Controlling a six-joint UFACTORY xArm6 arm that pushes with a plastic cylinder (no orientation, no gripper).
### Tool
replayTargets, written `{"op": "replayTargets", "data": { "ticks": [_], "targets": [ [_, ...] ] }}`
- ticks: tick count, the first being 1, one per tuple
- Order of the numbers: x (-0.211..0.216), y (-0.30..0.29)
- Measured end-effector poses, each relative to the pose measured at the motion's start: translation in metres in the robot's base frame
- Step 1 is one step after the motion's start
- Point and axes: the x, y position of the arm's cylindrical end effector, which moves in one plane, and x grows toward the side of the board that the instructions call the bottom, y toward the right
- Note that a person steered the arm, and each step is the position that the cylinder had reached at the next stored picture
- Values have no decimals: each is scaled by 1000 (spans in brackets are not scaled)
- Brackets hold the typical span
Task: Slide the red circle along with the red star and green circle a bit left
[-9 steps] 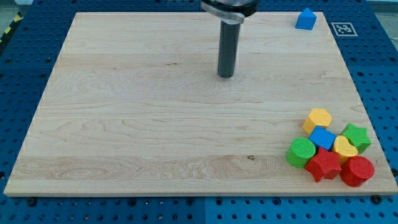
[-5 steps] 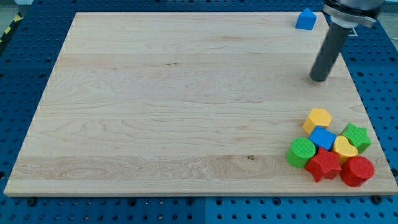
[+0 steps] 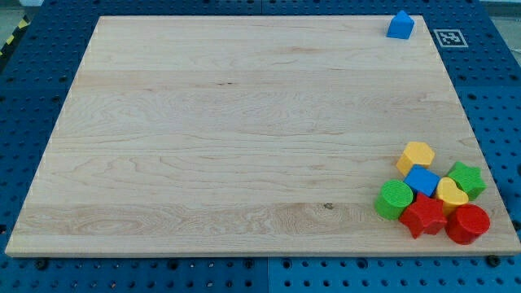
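Observation:
The red circle (image 3: 467,224) sits at the board's bottom right corner. The red star (image 3: 423,216) lies just to its left, touching it. The green circle (image 3: 394,198) is left of the star, touching it. They are part of a tight cluster with a blue block (image 3: 422,180), a yellow heart-like block (image 3: 452,194), a yellow hexagon (image 3: 416,155) and a green star (image 3: 466,178). My tip and rod do not show in the view.
A lone blue block (image 3: 400,25) stands at the board's top right corner. The wooden board (image 3: 228,130) lies on a blue pegboard table. A printed marker tag (image 3: 449,37) sits just off the board's top right.
The rod moved from the top middle to the upper right, then left the view. No block has moved.

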Motion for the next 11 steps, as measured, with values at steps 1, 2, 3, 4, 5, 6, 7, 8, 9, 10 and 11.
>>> {"op": "replayTargets", "data": {
  "ticks": [1,2,3,4,5,6,7,8,9,10,11],
  "targets": [
    [51,-12],
    [78,-32],
    [78,-32],
    [78,-49],
    [78,-52],
    [80,-69],
    [81,-81],
    [81,-81],
    [78,-89],
    [69,-103],
    [64,-119]
  ]
}}
